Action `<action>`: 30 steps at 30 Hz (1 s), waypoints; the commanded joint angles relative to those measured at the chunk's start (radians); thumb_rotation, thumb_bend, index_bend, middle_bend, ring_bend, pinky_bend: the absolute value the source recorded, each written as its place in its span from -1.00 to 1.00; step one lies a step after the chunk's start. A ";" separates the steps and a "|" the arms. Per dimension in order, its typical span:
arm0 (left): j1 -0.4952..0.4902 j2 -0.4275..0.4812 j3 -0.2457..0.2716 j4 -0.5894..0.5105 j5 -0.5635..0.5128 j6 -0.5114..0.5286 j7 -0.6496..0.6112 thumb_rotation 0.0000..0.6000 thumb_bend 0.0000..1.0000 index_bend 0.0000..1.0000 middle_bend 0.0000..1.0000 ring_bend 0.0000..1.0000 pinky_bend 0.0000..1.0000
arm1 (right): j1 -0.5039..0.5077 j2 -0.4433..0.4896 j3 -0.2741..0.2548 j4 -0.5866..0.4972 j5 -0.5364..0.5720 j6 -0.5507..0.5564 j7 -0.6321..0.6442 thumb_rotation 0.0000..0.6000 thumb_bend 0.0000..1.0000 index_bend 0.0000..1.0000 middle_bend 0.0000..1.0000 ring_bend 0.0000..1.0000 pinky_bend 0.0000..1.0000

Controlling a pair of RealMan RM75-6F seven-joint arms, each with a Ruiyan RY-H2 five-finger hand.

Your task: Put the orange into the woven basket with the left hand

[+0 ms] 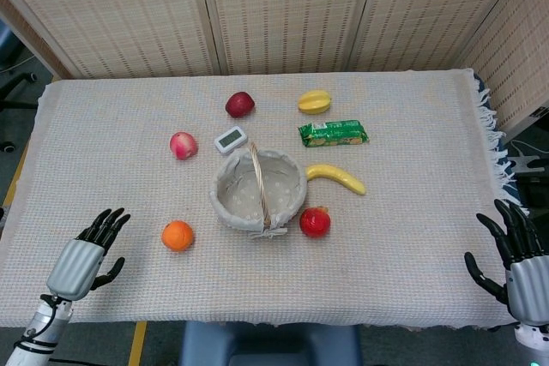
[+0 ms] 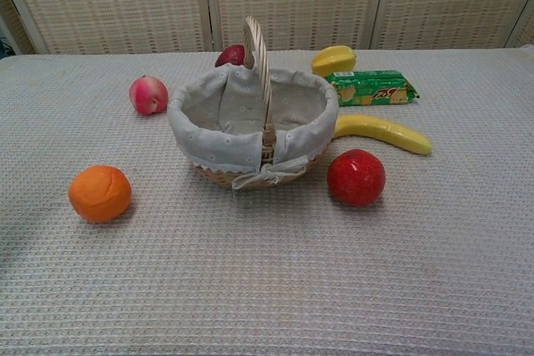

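Left of the woven basket (image 1: 259,190), out on the open cloth of the desk (image 1: 412,237), sits the orange (image 1: 177,235); it rests alone, touching nothing, a short gap away from the basket's lined wall. My left hand (image 1: 86,251) hovers further left of the basket again, beyond the orange and nearer the desk's front edge, fingers apart and nothing in them. From that hand the orange lies to the right and a little further in, so I judge the reach to be a sideways one toward the basket, with the basket directly past the fruit on the same line. Being round, the orange has no long axis to line up with; any approach angle should do.

My right hand (image 1: 519,265) hangs far to the right of the basket, off the cloth's corner, fingers spread and empty too. It is well apart from the orange, with the basket and a red fruit (image 1: 315,222) between, so the left is plainly the nearer one. The chest view shows the orange (image 2: 99,193) and basket but neither hand.
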 commanded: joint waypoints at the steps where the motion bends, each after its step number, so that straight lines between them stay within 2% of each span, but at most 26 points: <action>1: -0.022 -0.008 -0.002 0.005 0.024 -0.010 0.005 1.00 -0.22 -1.00 -1.00 -1.00 -0.38 | 0.001 0.001 -0.001 -0.001 -0.002 -0.002 0.004 1.00 -0.48 -0.65 -0.93 -1.00 -0.69; 4: -0.060 -0.018 -0.017 0.001 0.025 -0.054 0.021 1.00 -0.22 -1.00 -1.00 -1.00 -0.41 | 0.005 0.003 0.001 0.000 0.000 -0.006 0.011 1.00 -0.48 -0.65 -0.93 -1.00 -0.69; 8: -0.126 -0.024 -0.040 -0.027 -0.026 -0.175 0.037 1.00 -0.23 -1.00 -1.00 -1.00 -0.47 | 0.008 0.012 0.001 -0.006 0.005 -0.017 0.025 1.00 -0.48 -0.65 -0.93 -1.00 -0.69; 14: -0.213 -0.045 -0.064 -0.062 -0.147 -0.365 0.074 1.00 -0.28 -1.00 -1.00 -1.00 -0.47 | 0.007 0.017 0.000 -0.006 0.001 -0.011 0.040 1.00 -0.48 -0.65 -0.93 -1.00 -0.69; 17: -0.242 -0.068 -0.077 -0.062 -0.210 -0.427 0.089 1.00 -0.28 -1.00 -1.00 -1.00 -0.47 | 0.006 0.019 0.000 -0.006 -0.001 -0.007 0.046 1.00 -0.48 -0.65 -0.93 -1.00 -0.69; 30: -0.296 -0.162 -0.076 -0.019 -0.310 -0.495 0.149 1.00 -0.28 -1.00 -1.00 -1.00 -0.51 | 0.009 0.018 -0.001 -0.005 -0.002 -0.013 0.048 1.00 -0.48 -0.64 -0.93 -1.00 -0.69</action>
